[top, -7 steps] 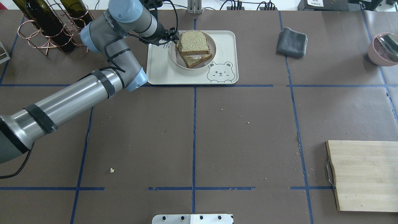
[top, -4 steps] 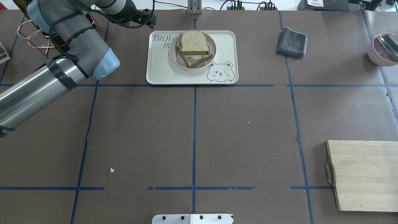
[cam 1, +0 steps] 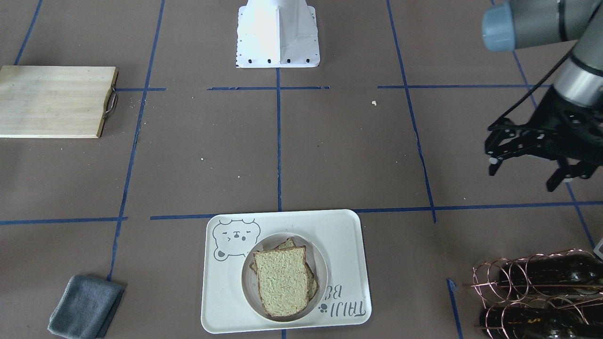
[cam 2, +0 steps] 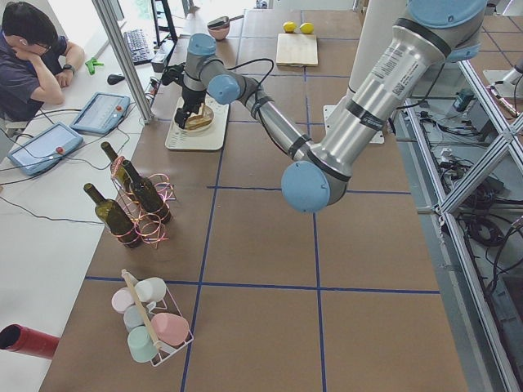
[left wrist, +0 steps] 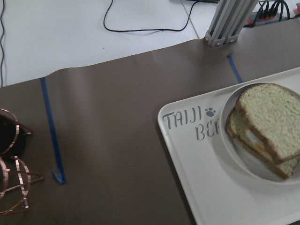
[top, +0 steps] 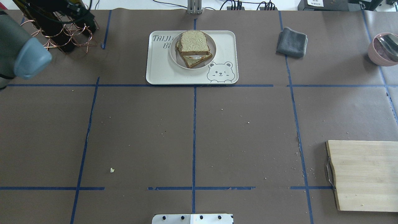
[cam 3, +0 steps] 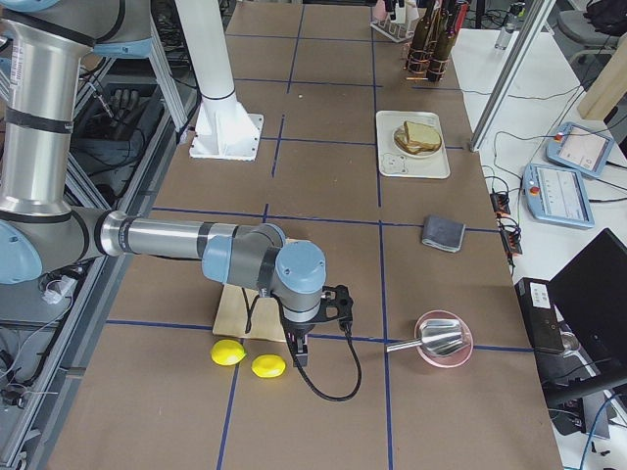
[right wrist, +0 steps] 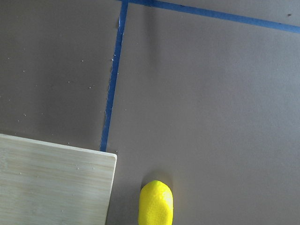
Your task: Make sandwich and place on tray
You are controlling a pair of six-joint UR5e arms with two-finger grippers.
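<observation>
The sandwich (top: 192, 46), two tan bread slices with a white egg showing between them, lies on a small round white plate (top: 174, 59). The plate stands on the cream bear tray (top: 161, 70) at the table's far middle. The sandwich (cam 1: 281, 282), plate (cam 1: 247, 282) and tray (cam 1: 221, 292) also show in the front view, and the sandwich (left wrist: 269, 124) and tray (left wrist: 201, 164) in the left wrist view. My left gripper (cam 1: 523, 172) is open and empty, well to the side of the tray, over the wine rack (top: 88, 23). My right gripper (cam 3: 315, 328) hovers by the wooden board; I cannot tell if it is open or shut.
A copper rack with dark wine bottles (top: 56, 34) stands at the far left. A grey cloth (top: 292, 42) lies right of the tray. A pink bowl with a spoon (top: 384, 49) and a wooden board (top: 363, 175) sit at the right. Two lemons (cam 3: 228, 352) lie by the board.
My left arm has drawn back from the plate's edge to the left, over the wine rack. The sandwich, plate and tray have not moved.
</observation>
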